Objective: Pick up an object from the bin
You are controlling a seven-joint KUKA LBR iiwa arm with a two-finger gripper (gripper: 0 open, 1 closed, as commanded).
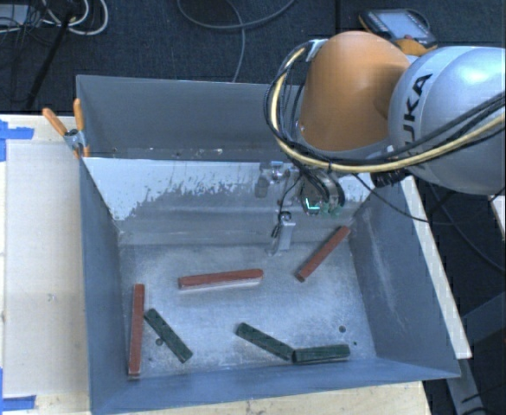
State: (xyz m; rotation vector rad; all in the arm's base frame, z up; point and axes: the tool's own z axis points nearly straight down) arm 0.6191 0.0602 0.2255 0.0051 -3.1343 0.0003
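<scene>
Gripper (280, 230) hangs near the back wall of the bin (97, 232), nothing seen in it; apart or together cannot be told. Left to right: left red-brown stick (137, 331) with a dark green stick (168, 335) beside it, centre red-brown stick (220, 279) near the gripper, dark green pair (274, 344) end to end in front, slanted red-brown stick (323, 253) by the right wall. Judged approach step, no grasp yet: next calls for settling over one near red-brown stick, aligning across its narrow width, descending.

The hand (279, 234) hovers near a brown bar (220, 279) in the bin (393, 305).
</scene>
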